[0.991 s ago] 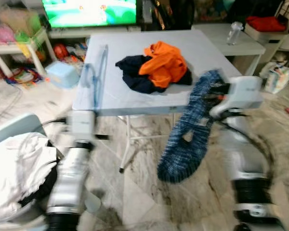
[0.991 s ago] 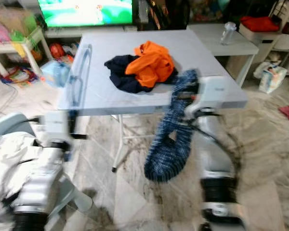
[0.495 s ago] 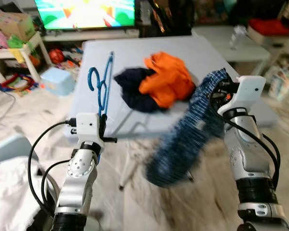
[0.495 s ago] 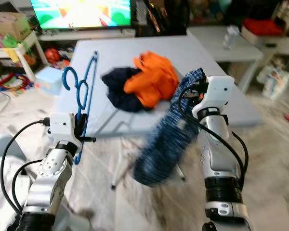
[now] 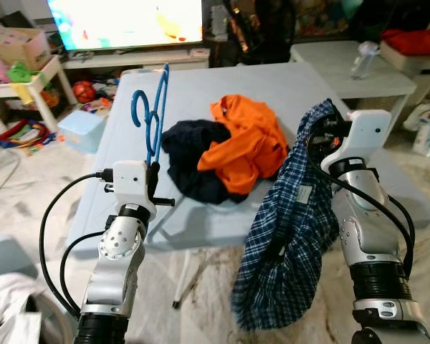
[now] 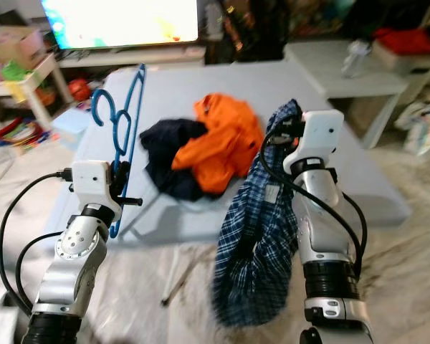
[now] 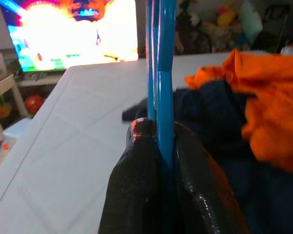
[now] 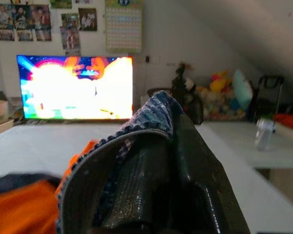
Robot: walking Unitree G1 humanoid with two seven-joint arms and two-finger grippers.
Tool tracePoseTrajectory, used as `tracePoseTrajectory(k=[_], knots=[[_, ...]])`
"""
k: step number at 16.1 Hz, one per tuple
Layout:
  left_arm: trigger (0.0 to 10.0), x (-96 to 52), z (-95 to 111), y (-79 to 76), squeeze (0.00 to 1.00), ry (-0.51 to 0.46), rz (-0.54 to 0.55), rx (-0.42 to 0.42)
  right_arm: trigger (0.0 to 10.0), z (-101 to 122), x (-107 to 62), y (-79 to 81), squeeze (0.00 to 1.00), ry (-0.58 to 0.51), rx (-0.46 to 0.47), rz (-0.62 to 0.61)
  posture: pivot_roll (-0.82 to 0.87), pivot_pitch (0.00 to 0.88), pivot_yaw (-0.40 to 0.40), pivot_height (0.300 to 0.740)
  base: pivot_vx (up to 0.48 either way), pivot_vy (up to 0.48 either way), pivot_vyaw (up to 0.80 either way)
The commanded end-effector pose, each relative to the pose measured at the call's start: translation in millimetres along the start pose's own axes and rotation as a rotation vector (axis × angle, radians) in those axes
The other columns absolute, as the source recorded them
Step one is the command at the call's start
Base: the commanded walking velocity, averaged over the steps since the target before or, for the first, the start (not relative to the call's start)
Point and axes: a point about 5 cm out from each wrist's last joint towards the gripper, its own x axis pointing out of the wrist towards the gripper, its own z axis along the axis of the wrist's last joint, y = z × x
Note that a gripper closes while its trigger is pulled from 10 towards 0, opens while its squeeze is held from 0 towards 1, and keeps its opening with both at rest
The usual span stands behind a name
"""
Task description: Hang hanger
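Head views first: your left gripper [image 5: 155, 174] pinches the blue plastic hanger [image 5: 150, 118] upright over the grey folding table [image 5: 287, 86]; your right gripper [image 5: 322, 129] clamps a blue plaid shirt [image 5: 290, 244] hanging clear. Wrist views confirm both grips. Orange and navy clothes [image 5: 226, 154] crowd the tabletop between.

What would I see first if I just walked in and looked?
Probably the big blue checked shirt dangling from the right end effector, hanging down past the front edge of the table. Then the blue hanger held upright in the left end effector, and the bright orange garment heaped on a dark garment on the table.
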Motion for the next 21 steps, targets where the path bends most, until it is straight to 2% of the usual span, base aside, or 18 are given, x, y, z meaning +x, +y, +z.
tracePoseTrajectory(k=[1,5,10,12,13,15,16,17,19,21], knots=[[10.0,0.2,0.6,11.2,0.00,0.007,0.044,0.018,10.0,7.0,6.3,9.1,0.00,-0.032,0.013,0.022,0.06,0.048,-0.011,0.740,0.375,0.000,0.00],[10.0,-1.8,-1.0,10.6,0.00,0.017,0.043,0.012,10.0,5.5,6.9,8.4,0.00,-0.022,-0.006,0.022,0.06,0.048,-0.015,0.740,0.357,0.000,0.00],[10.0,-3.3,-4.8,9.8,0.00,0.027,0.071,0.016,10.0,-4.7,10.7,8.8,0.00,0.062,-0.039,0.011,0.07,0.030,-0.017,0.740,0.332,0.000,0.00],[10.0,-5.3,-2.2,9.6,0.00,0.018,0.063,0.019,10.0,-1.9,24.1,12.7,0.00,0.051,-0.020,-0.002,0.12,0.004,-0.018,0.740,0.000,0.000,0.00],[10.0,-5.7,-1.3,11.5,0.00,0.018,0.063,0.029,10.0,6.6,40.2,20.9,0.00,0.029,-0.004,0.003,0.13,0.000,-0.020,0.740,0.000,0.000,0.00],[10.0,-5.0,-1.9,13.2,0.00,0.021,0.069,0.030,10.0,23.9,60.7,31.2,0.00,-0.015,0.012,0.036,0.13,0.000,-0.031,0.740,0.000,0.000,0.00],[10.0,-5.1,-3.0,13.4,0.00,0.023,0.084,0.030,10.0,50.3,85.2,43.5,0.00,-0.058,0.047,0.095,0.14,0.000,-0.048,0.740,0.000,0.000,0.00],[10.0,-5.8,-3.7,12.0,0.00,0.021,0.092,0.023,10.0,69.5,99.8,49.7,0.00,-0.070,0.119,0.130,0.14,0.000,-0.063,0.740,0.000,0.000,0.00],[10.0,-8.1,-5.0,8.4,0.00,0.022,0.102,0.014,10.0,94.8,116.9,58.2,0.00,-0.053,0.175,0.157,0.15,0.000,-0.093,0.740,0.000,0.000,0.00],[10.0,-12.2,-5.9,6.5,0.00,0.020,0.113,0.009,10.0,134.1,128.7,69.9,0.00,-0.119,0.210,0.192,0.16,0.000,-0.109,0.740,0.000,0.000,0.00]])
